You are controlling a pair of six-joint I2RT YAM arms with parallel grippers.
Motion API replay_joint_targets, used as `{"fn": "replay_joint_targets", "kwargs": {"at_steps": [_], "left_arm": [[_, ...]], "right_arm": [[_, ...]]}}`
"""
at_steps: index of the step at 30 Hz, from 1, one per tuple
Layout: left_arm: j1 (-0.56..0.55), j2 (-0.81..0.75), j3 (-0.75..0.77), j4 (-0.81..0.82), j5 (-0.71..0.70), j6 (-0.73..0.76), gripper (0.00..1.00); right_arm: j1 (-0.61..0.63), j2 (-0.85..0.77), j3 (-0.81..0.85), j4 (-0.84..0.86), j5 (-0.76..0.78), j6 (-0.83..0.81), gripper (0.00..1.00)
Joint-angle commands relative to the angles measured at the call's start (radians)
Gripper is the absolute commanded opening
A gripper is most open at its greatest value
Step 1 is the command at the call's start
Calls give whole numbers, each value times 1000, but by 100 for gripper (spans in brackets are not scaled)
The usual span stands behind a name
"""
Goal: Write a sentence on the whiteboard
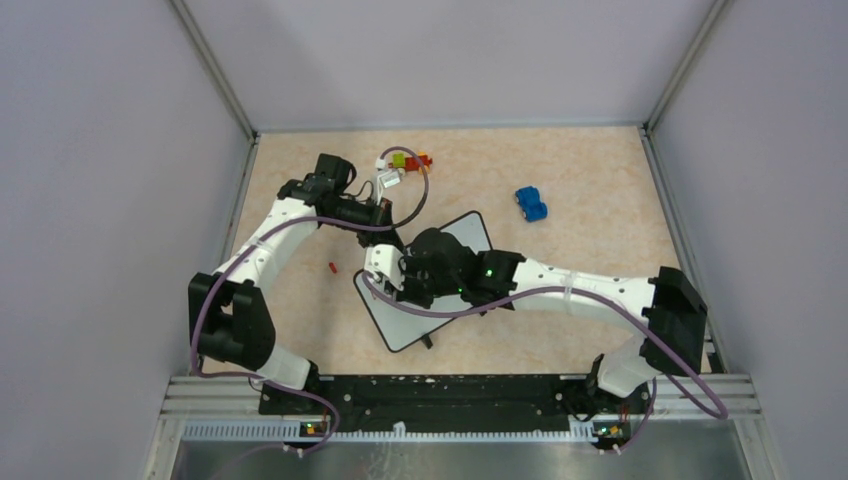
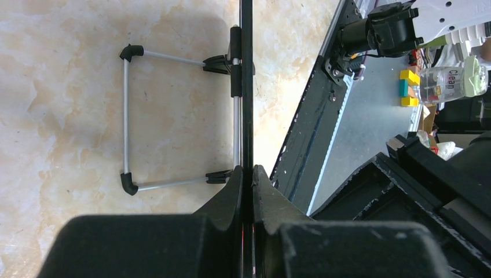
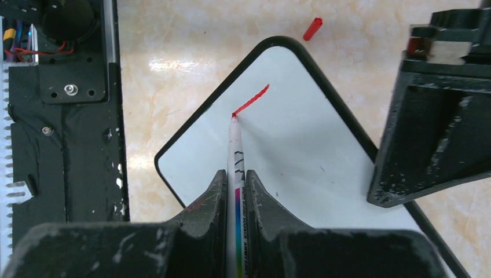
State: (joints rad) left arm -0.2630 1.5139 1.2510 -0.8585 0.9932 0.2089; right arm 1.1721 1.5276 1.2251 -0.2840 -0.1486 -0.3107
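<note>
The whiteboard (image 1: 402, 326) lies slanted at the table's middle. It fills the right wrist view (image 3: 301, 156) and is a thin dark strip in the left wrist view (image 2: 247, 87). My right gripper (image 1: 385, 272) is shut on a thin white marker (image 3: 236, 156), whose red tip touches the board. Of the sentence, only one short red stroke (image 3: 252, 99) shows, near the board's corner. My left gripper (image 2: 248, 174) is shut on the board's edge and shows at the right of the right wrist view (image 3: 405, 174).
The marker's red cap (image 1: 332, 267) lies on the table left of the board. A blue toy car (image 1: 531, 204) sits to the right, coloured bricks (image 1: 405, 160) at the back. A wire stand (image 2: 125, 116) sticks out from the board's back. Grey walls enclose three sides.
</note>
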Motion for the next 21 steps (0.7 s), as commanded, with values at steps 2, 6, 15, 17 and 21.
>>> {"fn": "replay_joint_targets", "kwargs": {"at_steps": [2,6,15,17,21], "left_arm": [[-4,4,13,1,35,5,0],[-4,1,11,1,37,6,0],[-4,0,13,-1,40,7,0],[-4,-2,13,-3,40,7,0],[-4,-2,14,-2,41,6,0]], "right_arm": [[21,-22,2,-3,-6,-19,0],[23,-42,27,-4,-2,-13,0],[21,-41,98,-20,16,8,0],[20,-37,102,-15,25,10,0],[16,-26,108,-1,48,16,0]]}}
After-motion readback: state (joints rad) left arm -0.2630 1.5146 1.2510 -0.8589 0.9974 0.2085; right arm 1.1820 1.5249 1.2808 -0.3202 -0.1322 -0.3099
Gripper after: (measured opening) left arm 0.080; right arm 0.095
